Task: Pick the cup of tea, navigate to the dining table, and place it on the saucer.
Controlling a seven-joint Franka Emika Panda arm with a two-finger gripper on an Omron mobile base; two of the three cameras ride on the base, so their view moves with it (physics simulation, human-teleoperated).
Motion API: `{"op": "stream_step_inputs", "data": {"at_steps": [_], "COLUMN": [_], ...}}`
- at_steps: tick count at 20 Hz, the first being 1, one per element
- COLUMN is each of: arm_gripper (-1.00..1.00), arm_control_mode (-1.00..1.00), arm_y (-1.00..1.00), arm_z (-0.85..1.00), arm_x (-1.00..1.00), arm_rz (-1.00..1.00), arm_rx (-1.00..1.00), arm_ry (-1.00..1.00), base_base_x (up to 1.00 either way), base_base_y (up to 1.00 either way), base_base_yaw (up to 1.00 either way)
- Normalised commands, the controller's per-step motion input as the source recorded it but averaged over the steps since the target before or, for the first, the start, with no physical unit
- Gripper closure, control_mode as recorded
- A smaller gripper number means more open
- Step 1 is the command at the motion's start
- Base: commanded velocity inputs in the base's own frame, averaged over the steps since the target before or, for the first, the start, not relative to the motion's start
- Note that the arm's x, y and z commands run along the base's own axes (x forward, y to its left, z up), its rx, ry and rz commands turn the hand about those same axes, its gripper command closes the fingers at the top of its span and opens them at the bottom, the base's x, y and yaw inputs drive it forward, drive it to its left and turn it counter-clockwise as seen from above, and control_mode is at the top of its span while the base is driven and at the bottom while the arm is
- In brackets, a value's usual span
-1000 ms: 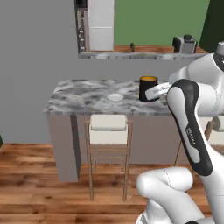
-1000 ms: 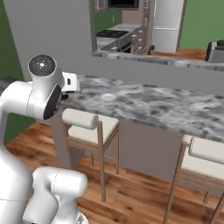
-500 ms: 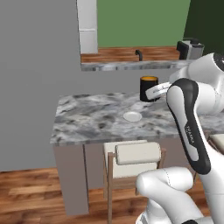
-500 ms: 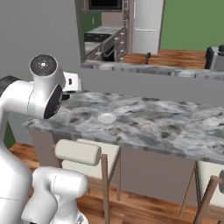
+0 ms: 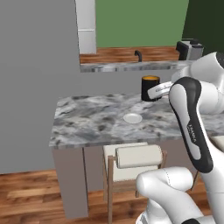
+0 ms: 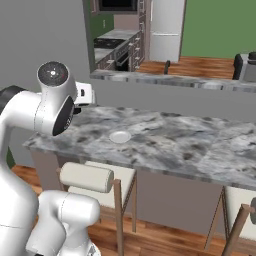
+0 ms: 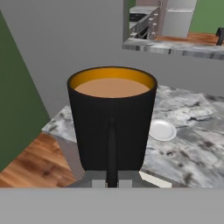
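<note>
Holding the cup [image 7: 112, 120] by its handle, the gripper [image 7: 112, 183] is carrying a hard, nearly full load that could spill if tipped, saucer [image 7: 162, 130] at middle right.

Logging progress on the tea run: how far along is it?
Pickup looks done: the claw holds the cup of tea upright in the air. The dining table is close ahead. Left: lowering the cup onto the bare saucer.

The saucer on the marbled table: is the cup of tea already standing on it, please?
No, the saucer lies bare on the dining table, while the cup of tea is held above the tabletop in the gripper.
</note>
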Motion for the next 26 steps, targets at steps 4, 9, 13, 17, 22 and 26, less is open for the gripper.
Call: {"op": "stream_step_inputs", "data": {"at_steps": [4,9,13,17,22,26], "arm_gripper": [1.0,1.0,1.0,1.0,1.0,1.0], "arm_control_mode": [1.0,1.0,1.0,1.0,-1.0,-1.0], "arm_y": [0.0,0.0,0.0,0.0,-0.29,-0.56], "arm_z": [0.0,0.0,0.0,0.0,-0.05,-0.22], "arm_x": [0.0,0.0,0.0,0.0,0.21,0.21], "arm_rz": [0.0,0.0,0.0,0.0,0.13,0.43], "arm_rx": [0.0,0.0,0.0,0.0,0.0,0.0], "arm_ry": [0.0,0.0,0.0,0.0,0.0,0.0], "base_base_x": [0.0,0.0,0.0,0.06,0.02,0.0], "base_base_y": [0.0,0.0,0.0,-0.08,-0.05,0.0], "base_base_yaw": [0.0,0.0,0.0,0.0,0.01,0.0]}}
